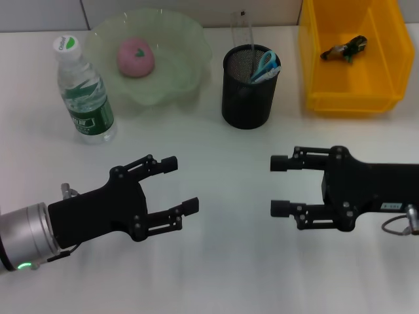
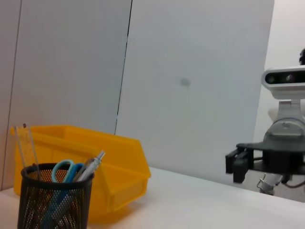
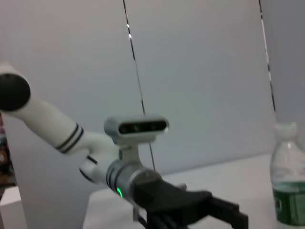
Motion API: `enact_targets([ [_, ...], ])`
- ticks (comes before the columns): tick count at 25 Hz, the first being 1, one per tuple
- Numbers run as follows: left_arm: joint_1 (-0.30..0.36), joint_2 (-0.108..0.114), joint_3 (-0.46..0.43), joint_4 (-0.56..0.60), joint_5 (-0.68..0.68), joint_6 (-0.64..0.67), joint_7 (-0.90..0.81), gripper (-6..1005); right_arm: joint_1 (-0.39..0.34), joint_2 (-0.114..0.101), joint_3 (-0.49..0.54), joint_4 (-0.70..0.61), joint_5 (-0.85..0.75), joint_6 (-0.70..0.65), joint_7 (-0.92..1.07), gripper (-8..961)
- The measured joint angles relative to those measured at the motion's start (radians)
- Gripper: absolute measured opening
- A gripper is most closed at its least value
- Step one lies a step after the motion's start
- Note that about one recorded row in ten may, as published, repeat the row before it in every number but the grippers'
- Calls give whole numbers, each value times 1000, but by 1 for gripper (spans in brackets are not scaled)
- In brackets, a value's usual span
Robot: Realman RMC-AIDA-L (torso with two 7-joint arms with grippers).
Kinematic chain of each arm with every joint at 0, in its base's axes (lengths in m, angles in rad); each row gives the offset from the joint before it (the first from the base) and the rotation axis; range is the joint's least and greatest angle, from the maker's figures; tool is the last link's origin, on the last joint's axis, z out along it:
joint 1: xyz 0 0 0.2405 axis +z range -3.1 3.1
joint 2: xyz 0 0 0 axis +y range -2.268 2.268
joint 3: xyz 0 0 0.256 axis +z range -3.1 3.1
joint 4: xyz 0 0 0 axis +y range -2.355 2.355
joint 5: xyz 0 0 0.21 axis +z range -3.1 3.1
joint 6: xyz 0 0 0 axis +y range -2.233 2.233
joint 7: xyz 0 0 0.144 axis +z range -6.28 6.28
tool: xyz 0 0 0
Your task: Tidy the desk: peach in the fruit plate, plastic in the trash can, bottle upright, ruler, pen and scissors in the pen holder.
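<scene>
head view: left gripper [image 1: 182, 184] and right gripper [image 1: 277, 186] gaping, apart.

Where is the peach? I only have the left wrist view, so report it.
Observer: The peach lies in the green plate.
Operator: Now tell me how the bottle stands.
Observer: The bottle stands upright with its cap on, on the robot's left of the plate.
Operator: Report my left hand.
Observer: The left hand hovers open and empty over the table, facing the open right hand.
</scene>
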Motion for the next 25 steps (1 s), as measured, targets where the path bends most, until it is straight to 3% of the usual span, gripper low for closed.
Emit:
enact_targets([
  [3, 1, 2, 2, 0, 1, 1, -1, 823, -8, 6, -2, 24, -16, 53, -41, 710],
  [4, 1, 14, 4, 4, 22, 18, -14, 823, -8, 9, -2, 32, -22, 69, -50, 710],
  [13, 0, 23, 1, 11, 50, 41, -34, 823, -7, 28, -4, 47, -44, 118, -84, 710],
  [25, 8, 33, 9, 11, 54, 46, -35, 823, -8, 31, -4, 49, -49, 142, -88, 710],
])
